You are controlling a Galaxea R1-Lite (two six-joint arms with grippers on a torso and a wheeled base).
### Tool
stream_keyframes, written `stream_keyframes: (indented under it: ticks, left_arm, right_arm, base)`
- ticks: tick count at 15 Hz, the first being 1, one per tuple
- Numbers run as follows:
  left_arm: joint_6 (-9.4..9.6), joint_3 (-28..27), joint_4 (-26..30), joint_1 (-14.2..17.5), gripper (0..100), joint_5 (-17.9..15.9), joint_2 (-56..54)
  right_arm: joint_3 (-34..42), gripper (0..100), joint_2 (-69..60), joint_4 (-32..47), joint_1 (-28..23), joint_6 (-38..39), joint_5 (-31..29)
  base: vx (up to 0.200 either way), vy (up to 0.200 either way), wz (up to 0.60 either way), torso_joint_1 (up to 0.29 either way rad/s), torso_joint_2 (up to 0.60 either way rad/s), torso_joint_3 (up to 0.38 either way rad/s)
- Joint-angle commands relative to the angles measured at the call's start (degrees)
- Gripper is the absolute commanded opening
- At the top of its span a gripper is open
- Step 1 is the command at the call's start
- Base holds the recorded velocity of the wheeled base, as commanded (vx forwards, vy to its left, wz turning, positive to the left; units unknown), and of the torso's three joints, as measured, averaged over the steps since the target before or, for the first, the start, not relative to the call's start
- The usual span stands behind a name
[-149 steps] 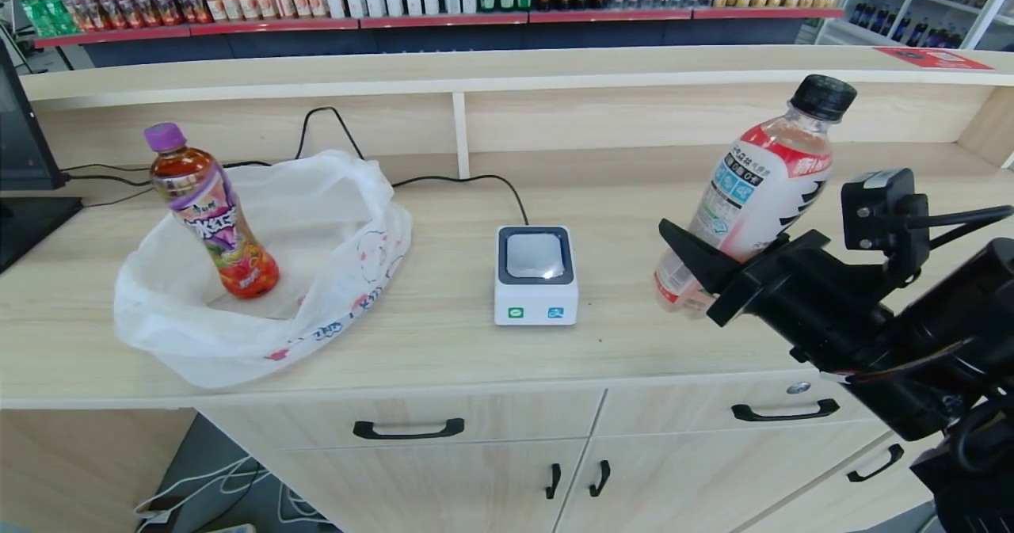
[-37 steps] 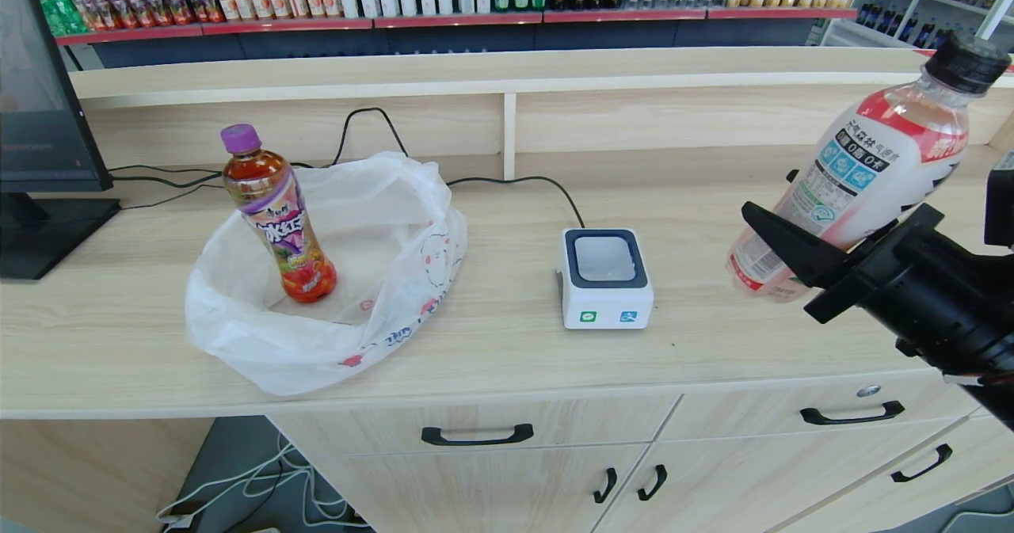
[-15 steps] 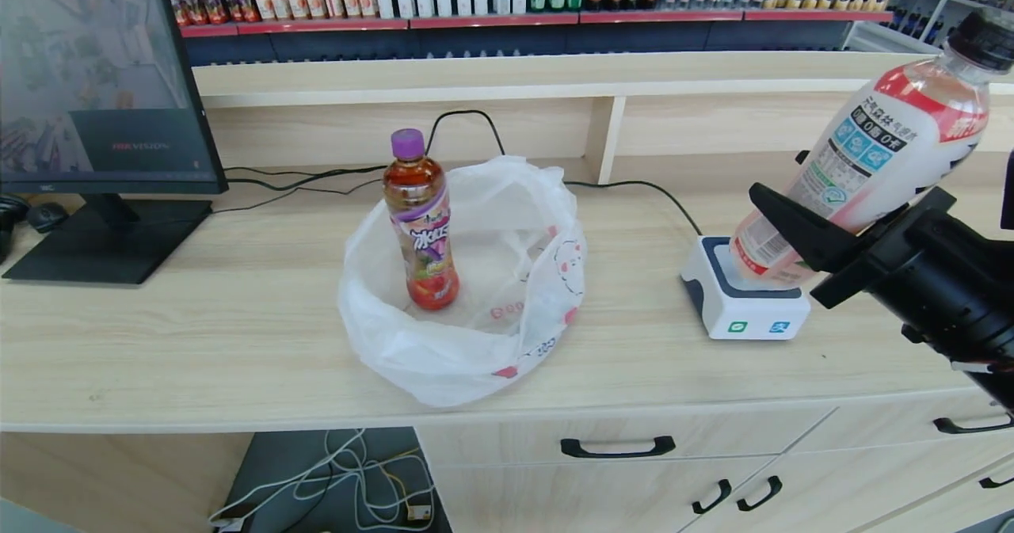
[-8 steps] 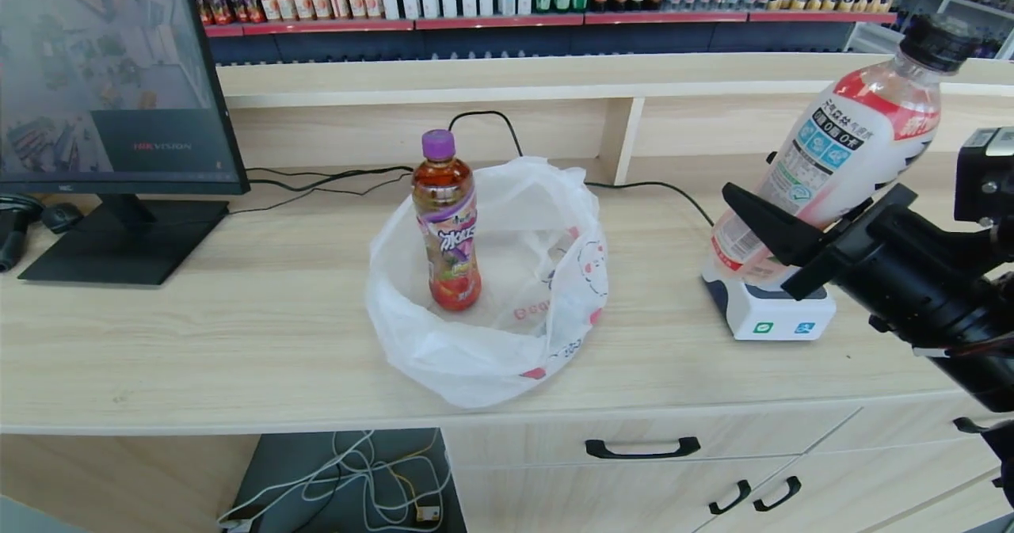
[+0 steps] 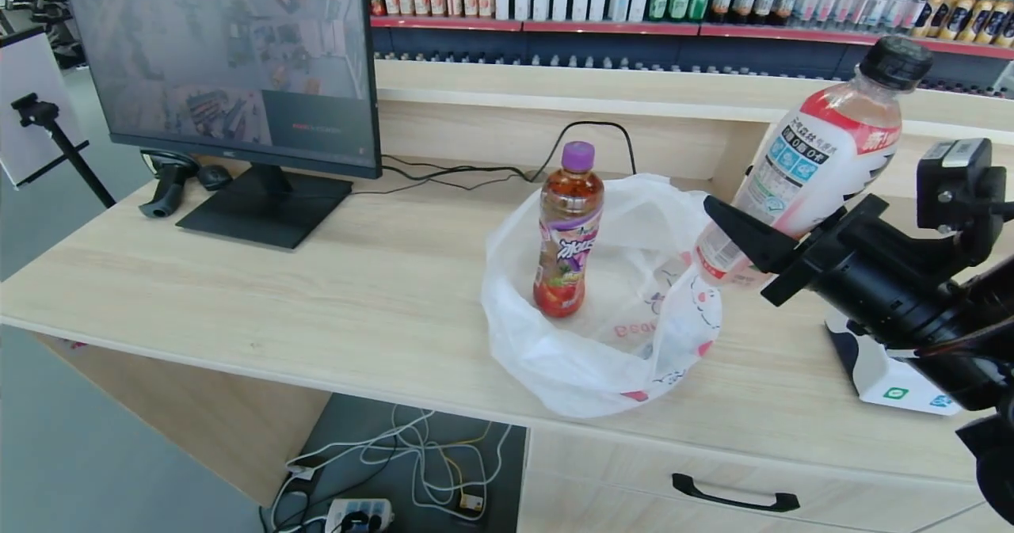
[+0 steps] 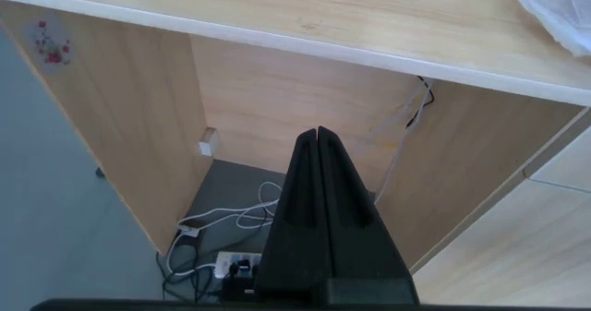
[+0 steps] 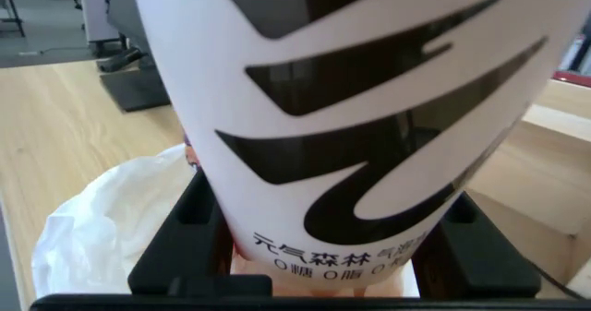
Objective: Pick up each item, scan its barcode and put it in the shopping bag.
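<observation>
Now right gripper (image 5: 752,252) jaws clamp black-capped, pink-labelled clear plastic bottle (image 5: 808,161), long axis tilted, base just above right rim of white plastic shopping bag (image 5: 570,367). Bag opening lies down-left. Left gripper (image 6: 318,145) jaws closed, empty.

A wooden counter (image 5: 317,279) with a monitor (image 5: 230,58) stands before shelves (image 5: 602,28) of bottled drinks.

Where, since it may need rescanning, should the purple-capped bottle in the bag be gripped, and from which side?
Probably around its upper body just below the shoulder, coming from the robot's left. The purple-capped bottle stands upright, the bag rises higher behind it and on its right, and the pink bottle held there crowds that side.
</observation>
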Motion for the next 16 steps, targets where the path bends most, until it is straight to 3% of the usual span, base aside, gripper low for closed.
stream_keyframes:
  ticks: [1, 4, 16]
  left_arm:
    - [-0.02, 0.0, 0.0, 0.0, 0, 0.0, 0.0]
    - [-0.02, 0.0, 0.0, 0.0, 0, 0.0, 0.0]
    - [-0.02, 0.0, 0.0, 0.0, 0, 0.0, 0.0]
  right_arm:
    - [-1.8, 0, 2.7, -0.2, -0.2, -0.1, -0.1]
    - [-6.4, 0, 7.1, -0.2, -0.1, 0.6, -0.1]
    - [-13.1, 0, 17.2, -0.2, 2.0, 3.1, -0.1]
  base:
    - [0.0, 0.0, 0.0, 0.0, 0.0, 0.0]
    - [0.0, 0.0, 0.0, 0.0, 0.0, 0.0]
    - [0.0, 0.0, 0.0, 0.0, 0.0, 0.0]
